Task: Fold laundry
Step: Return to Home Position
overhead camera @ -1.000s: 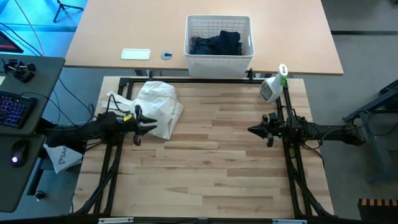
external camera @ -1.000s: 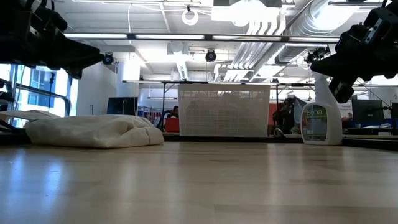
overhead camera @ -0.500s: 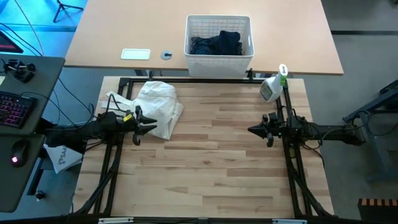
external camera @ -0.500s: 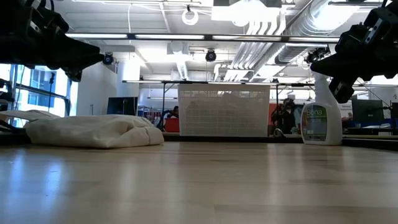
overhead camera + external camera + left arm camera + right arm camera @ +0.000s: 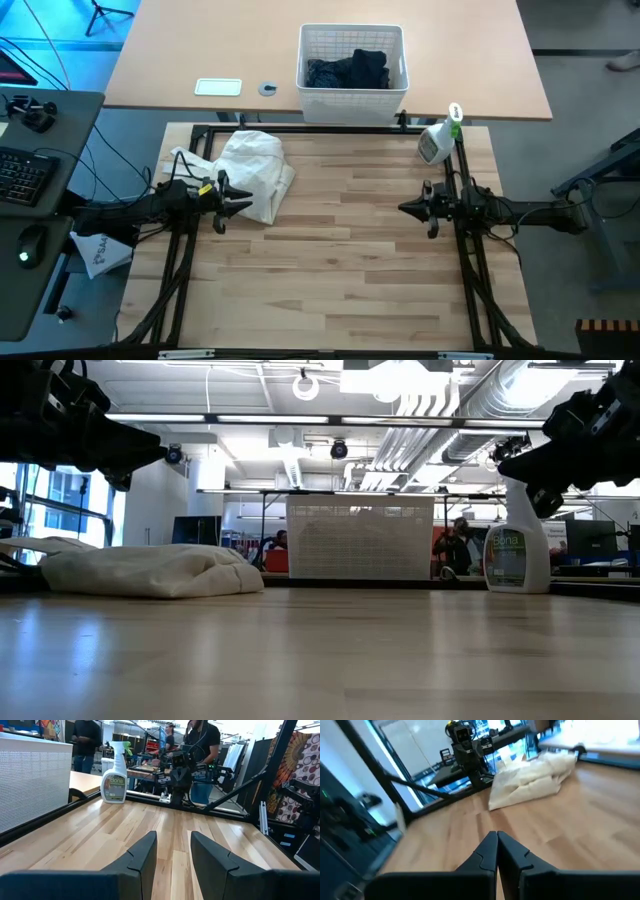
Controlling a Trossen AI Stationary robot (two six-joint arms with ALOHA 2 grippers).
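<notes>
Navy-looking laundry (image 5: 348, 70) sits in the basket (image 5: 352, 99), far from parted left pincer (image 5: 247, 202) and closed right pincer (image 5: 402, 209).

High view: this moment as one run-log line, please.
left gripper: open, empty; right gripper: shut, empty; laundry: in basket; white cloth: on table

basket (image 5: 352, 97): 1 | spray bottle (image 5: 434, 146): 1 | white cloth (image 5: 255, 170): 1 | dark laundry pile (image 5: 350, 70): 1

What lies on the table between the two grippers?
In the high view, the edge of the white cloth sits by the left gripper; from there to the right gripper the wooden table is bare.
</notes>
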